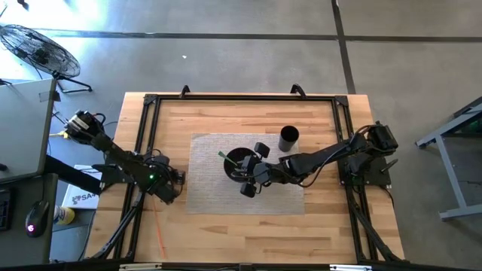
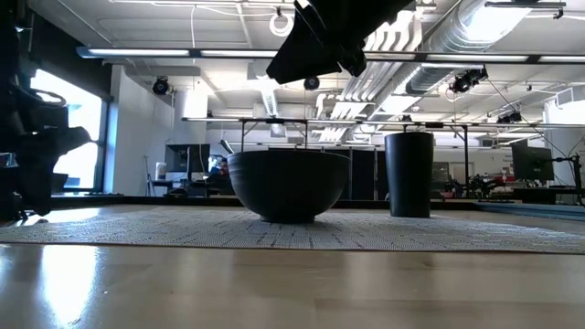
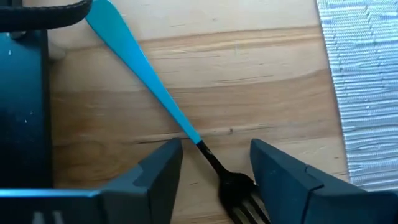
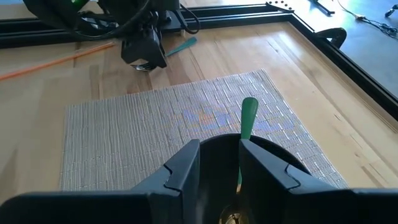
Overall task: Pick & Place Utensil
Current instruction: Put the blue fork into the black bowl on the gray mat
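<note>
We note the blue-handled fork [image 3: 186, 134] lying flat on the bare wood near the worktop's [image 1: 226, 233] left edge, just off the left border of the woven mat [image 1: 203, 177]. The left hand [image 3: 214, 171] hangs over it, fingers spread open, one on each side of the dark neck where the handle joins the tines.

Our judgement on handling: the fork looks light and rigid, with a thin, smooth plastic handle. Lying flat, it gives little height to pinch, so we expect it to slip or pivot if taken near one end. We would close across the narrow neck or the lower handle, near its balance point, with the fingertips brought down to the wood.

The right hand [image 4: 219, 165] hovers over the dark bowl [image 1: 239, 162] at the mat's middle, fingers apart and holding nothing; a green-handled utensil [image 4: 248, 118] leans in the bowl. A dark cup [image 1: 289, 138] stands upright near the mat's far right corner.
</note>
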### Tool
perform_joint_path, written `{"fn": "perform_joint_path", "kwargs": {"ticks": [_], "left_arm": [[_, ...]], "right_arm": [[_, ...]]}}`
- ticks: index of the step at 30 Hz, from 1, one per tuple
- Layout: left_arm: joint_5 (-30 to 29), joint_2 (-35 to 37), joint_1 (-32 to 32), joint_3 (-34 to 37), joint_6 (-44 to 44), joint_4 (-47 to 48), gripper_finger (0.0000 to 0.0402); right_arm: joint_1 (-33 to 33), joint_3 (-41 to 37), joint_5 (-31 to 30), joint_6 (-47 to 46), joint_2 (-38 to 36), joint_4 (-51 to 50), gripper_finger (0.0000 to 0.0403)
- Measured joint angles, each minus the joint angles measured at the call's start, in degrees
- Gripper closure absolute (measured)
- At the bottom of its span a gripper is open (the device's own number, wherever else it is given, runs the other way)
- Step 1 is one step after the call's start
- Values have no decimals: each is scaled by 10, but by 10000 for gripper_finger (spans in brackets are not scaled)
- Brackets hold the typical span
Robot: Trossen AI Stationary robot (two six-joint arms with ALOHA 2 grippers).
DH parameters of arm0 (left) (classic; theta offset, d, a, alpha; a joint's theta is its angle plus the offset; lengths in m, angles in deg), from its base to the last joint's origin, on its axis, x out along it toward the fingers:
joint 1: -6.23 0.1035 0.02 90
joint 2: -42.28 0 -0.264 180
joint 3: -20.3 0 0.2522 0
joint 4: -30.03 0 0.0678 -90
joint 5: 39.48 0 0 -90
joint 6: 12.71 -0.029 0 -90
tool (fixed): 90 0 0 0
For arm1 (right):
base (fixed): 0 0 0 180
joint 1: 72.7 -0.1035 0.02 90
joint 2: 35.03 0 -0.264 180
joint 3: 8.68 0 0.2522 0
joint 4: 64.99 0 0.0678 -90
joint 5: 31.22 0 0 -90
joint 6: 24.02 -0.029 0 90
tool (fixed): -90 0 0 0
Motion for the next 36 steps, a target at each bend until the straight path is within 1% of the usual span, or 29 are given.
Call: {"fn": "perform_joint_path", "kwargs": {"ticks": [8, 13, 19, 26, 36], "left_arm": [[-4, -1, 7, -1, -50, -15, 252], [-17, -2, 7, -7, -95, -32, 272], [-20, -2, 7, -9, -135, -49, 293], [-8, -1, 7, -9, -143, -48, 310], [-11, -1, 7, -9, -153, -42, 339]], "right_arm": [[0, 0, 0, 1, 0, 0, 297], [0, 0, 0, 1, 0, 0, 296], [0, 0, 1, 1, 0, -1, 297], [0, 0, 5, 0, 0, -4, 296], [0, 0, 5, 0, 0, -5, 297]]}}
